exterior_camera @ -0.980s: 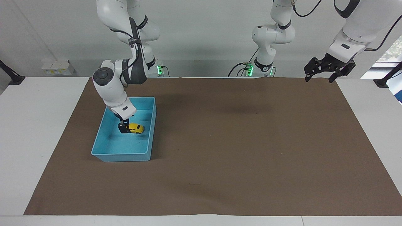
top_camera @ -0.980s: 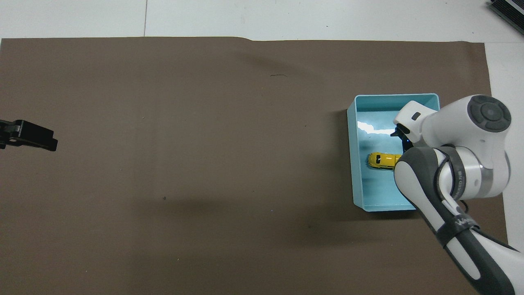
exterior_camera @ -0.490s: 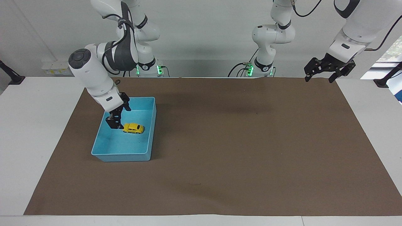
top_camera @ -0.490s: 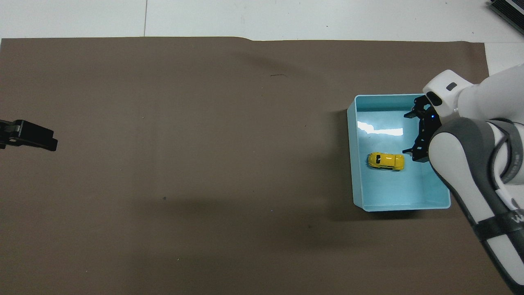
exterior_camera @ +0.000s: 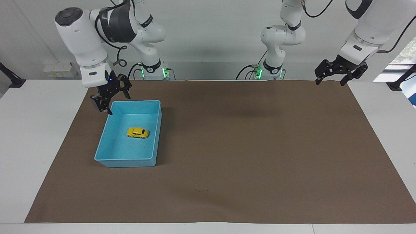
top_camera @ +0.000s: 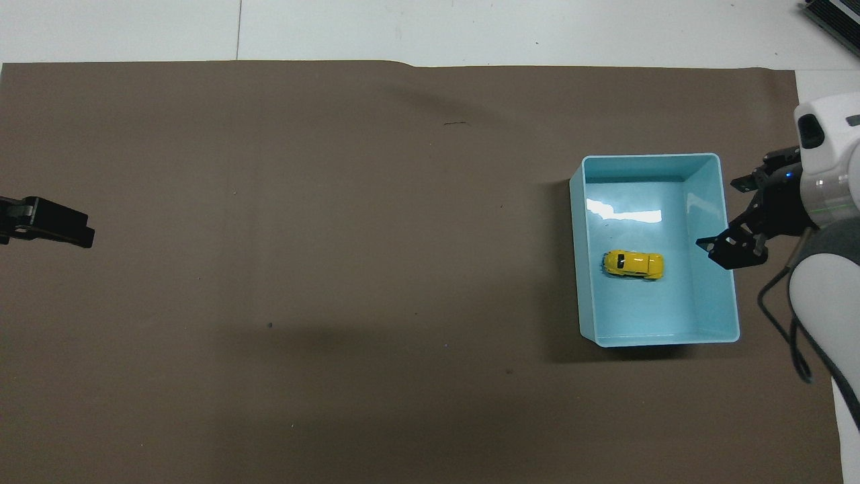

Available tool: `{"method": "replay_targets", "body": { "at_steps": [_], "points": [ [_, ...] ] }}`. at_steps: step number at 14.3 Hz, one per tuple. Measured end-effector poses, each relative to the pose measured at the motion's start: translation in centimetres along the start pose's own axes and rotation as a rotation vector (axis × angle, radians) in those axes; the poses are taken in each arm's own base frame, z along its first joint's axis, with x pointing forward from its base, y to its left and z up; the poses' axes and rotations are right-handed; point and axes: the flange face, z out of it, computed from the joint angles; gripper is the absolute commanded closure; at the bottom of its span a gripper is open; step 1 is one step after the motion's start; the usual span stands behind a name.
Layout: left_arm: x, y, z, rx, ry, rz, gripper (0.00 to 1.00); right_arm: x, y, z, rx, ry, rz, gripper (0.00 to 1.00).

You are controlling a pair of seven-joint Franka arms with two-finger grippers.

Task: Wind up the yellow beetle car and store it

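The car sits inside the bin, long axis across the table. The right gripper, jaws wide and empty, hangs over the bin's robot-side corner; the left gripper waits wide open, well apart.

Both end effectors raised, open-fingered

One camera is sitting high across the table and is looking back at the two robots, from some distance, so it is taking in the whole brown mat. The other is hanging above the robots' end and is looking forward and steeply down. Both are showing the mat and the bin, half a turn apart.
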Motion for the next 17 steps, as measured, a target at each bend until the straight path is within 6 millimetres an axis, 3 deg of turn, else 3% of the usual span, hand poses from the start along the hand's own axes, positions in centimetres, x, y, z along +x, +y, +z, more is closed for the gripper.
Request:
{"method": "replay_targets", "body": {
  "at_steps": [7,11,17],
  "points": [
    [0.0,0.0,0.0,0.000,0.000,0.000,0.00,-1.1,0.3,-4.1,0.009,-0.009,0.474,0.00],
    [0.0,0.0,0.0,0.000,0.000,0.000,0.00,-1.3,0.3,-5.4,0.007,-0.009,0.753,0.00],
    [0.0,0.0,0.0,0.000,0.000,0.000,0.00,-0.7,-0.2,-7.1,-0.003,0.009,0.797,0.00]
  ]
}}
